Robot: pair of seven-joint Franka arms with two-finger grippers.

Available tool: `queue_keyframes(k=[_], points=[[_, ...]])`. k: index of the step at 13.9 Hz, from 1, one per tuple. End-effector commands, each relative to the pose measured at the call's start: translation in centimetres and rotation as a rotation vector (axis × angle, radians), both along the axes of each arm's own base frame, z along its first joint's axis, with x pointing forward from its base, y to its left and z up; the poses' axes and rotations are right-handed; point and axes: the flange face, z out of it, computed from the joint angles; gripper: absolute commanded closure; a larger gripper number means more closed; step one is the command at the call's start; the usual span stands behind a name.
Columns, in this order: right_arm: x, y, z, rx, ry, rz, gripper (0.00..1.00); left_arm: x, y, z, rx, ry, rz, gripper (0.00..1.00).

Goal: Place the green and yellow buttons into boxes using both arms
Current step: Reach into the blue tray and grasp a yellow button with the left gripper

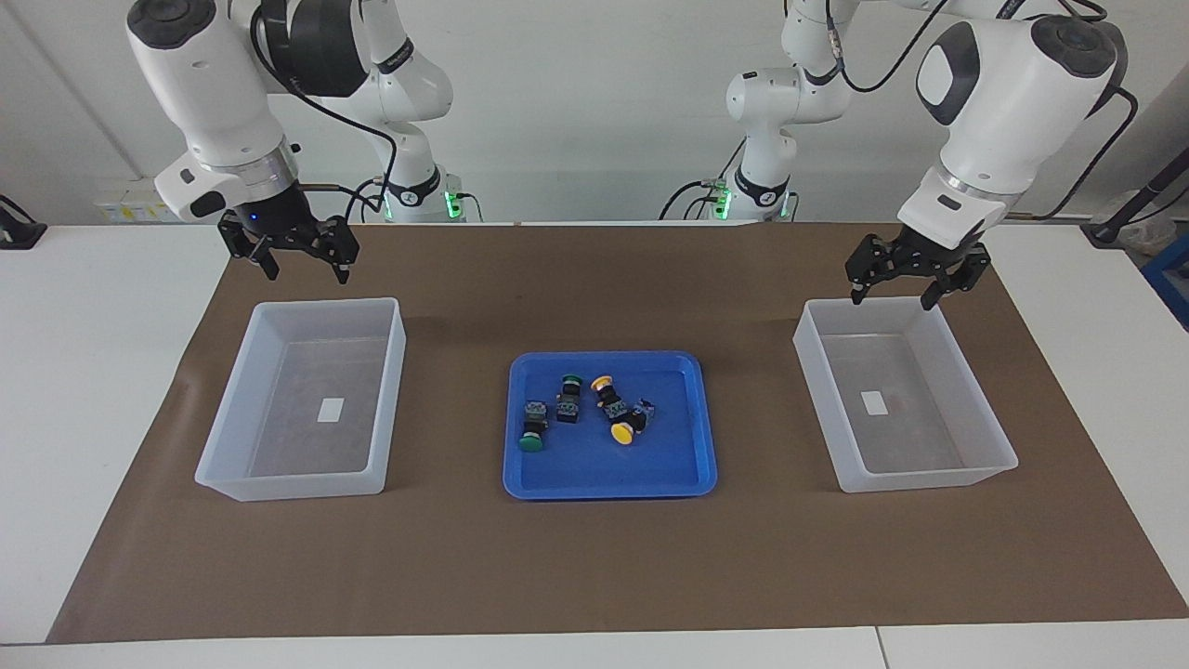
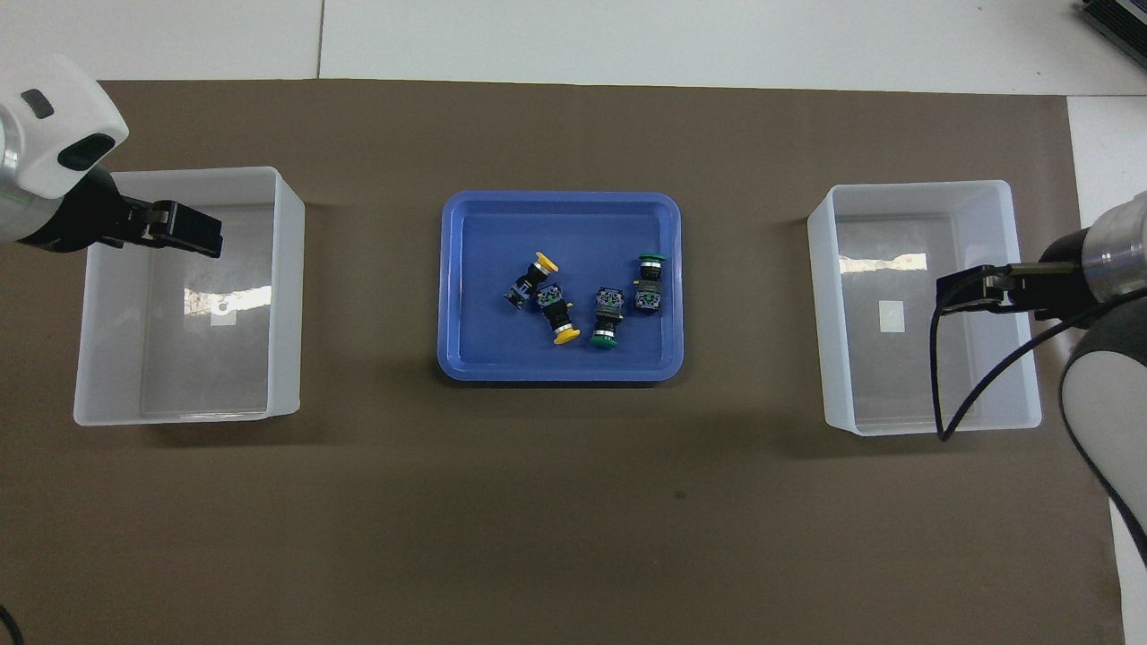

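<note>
You see four buttons (image 1: pixel 585 411) lying in blue tray (image 1: pixel 687 469) mid-table, well apart from both grippers. Left gripper (image 1: pixel 908 281) spread, up over rim of left-end box (image 1: pixel 985 437). Right gripper (image 1: pixel 297 257) spread, raised over right-end box (image 1: pixel 232 446). Both boxes hold only white sticker.

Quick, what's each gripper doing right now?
Left gripper: open, empty, over the box at its end.
Right gripper: open, empty, over the other box.

arms (image 2: pixel 54 161) cropped overhead, sticker (image 1: pixel 331 410) print unreadable
</note>
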Motion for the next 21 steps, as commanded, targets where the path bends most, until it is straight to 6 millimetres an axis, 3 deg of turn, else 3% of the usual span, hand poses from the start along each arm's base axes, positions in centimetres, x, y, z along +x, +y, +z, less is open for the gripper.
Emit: queue_keyframes(k=[1, 4, 7, 10, 13, 17, 21], points=[[0.4, -0.3, 0.9, 0.019, 0.013, 0.015, 0.0, -0.8, 0.4, 0.1, 0.015, -0.02, -0.001, 0.0], [0.6, -0.3, 1.1, 0.024, 0.017, 0.014, 0.0, -0.7, -1.3, 0.0, 0.005, -0.045, 0.068, 0.0], [0.6, -0.3, 1.1, 0.027, 0.011, 0.01, 0.0, -1.6, -6.1, -2.5, -0.005, -0.053, 0.062, 0.0], [0.5, -0.4, 1.0, 0.029, 0.012, 0.006, 0.0, -2.5, -11.9, -7.1, -0.04, -0.105, 0.077, 0.0], [0.5, -0.2, 1.0, 0.032, 0.014, 0.009, 0.0, -2.3, -15.0, -10.9, -0.075, -0.134, 0.064, 0.0], [0.5, -0.2, 1.1, 0.033, 0.012, 0.009, 0.0, -2.3, -17.2, -15.1, -0.13, -0.203, 0.08, 0.0], [0.6, -0.3, 1.1, 0.033, 0.006, 0.008, 0.0, -2.1, -24.5, -22.6, -0.232, -0.255, 0.136, 0.0]])
